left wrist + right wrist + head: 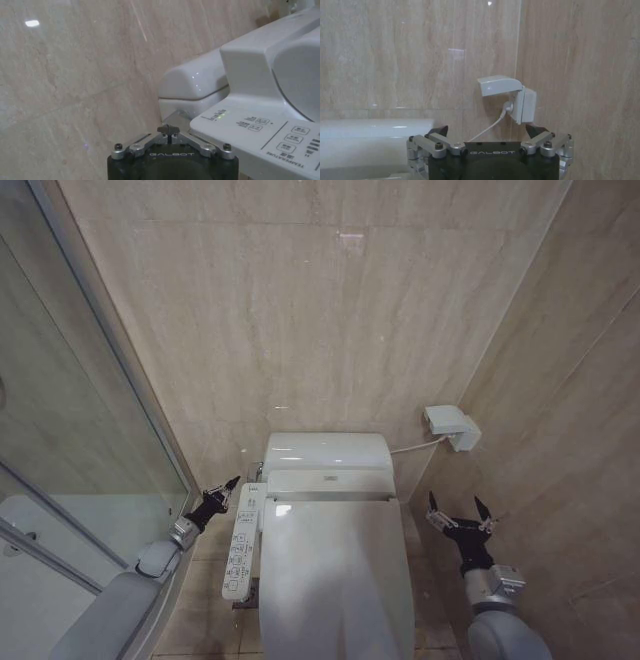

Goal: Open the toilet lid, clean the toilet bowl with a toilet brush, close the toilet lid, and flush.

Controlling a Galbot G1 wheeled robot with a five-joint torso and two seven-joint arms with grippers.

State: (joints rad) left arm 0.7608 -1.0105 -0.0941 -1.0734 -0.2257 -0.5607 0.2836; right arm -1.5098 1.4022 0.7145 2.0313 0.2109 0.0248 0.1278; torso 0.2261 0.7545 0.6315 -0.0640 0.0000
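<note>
Large smooth white plastic oval toilet lid [335, 580] lying shut over the white electronic bidet toilet, between the two arms, with the long white side button panel [241, 542] along its left edge and the rounded white tank housing [327, 452] behind it against the beige stone-tiled wall. Left gripper [226, 487] hanging just beside the upper end of that panel, black fingers pressed together to a point, nothing pinched. Right gripper [459, 510] held well off the lid's right side near the side wall, fingers spread wide and empty, below the white covered wall socket [451, 426] and its thin white cable [412, 447].
</note>
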